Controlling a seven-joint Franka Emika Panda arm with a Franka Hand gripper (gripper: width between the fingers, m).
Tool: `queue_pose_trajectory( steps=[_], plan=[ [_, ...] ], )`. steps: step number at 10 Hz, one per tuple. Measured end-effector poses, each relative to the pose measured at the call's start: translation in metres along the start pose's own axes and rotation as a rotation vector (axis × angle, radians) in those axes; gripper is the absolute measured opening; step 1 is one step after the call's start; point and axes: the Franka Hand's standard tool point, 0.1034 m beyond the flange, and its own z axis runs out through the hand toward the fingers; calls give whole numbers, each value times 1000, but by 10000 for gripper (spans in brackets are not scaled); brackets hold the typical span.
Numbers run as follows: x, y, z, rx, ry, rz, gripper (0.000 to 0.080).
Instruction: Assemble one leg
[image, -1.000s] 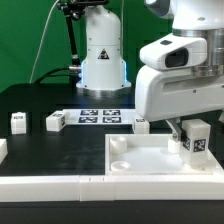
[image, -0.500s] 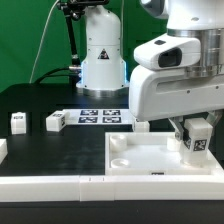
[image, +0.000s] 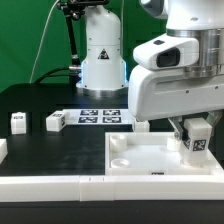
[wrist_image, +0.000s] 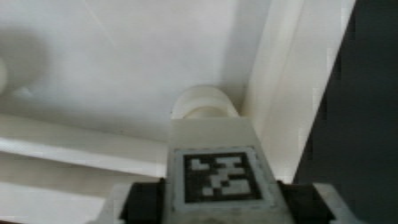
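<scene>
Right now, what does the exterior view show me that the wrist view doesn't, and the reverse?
Exterior view only: two loose legs on the black table at that view's left, the marker board, and the arm's base behind it. Wrist view only: the held leg close beside the raised edge of the white panel, with the tag square-on. Both: that tagged leg between the jaws, over the panel.

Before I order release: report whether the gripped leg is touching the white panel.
Cannot tell. In both views the leg overlaps the white panel, its far end hiding any gap.
</scene>
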Motion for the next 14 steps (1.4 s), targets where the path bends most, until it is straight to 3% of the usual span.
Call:
queue_pose_trajectory(
  steps=[3,7,10,11,12,13,14],
  plan=[
    [-4,1,2,33,27,415,294],
    [-6,-2,4,48,4,881,294],
    [-8,-8,5,61,-17,1081,294],
    [-8,-8,5,61,-17,1050,351],
    [-8,-8,5,61,-15,999,527],
    [-7,-8,4,60,-14,961,610],
    [-7,-9,4,54,-16,882,610]
  ],
)
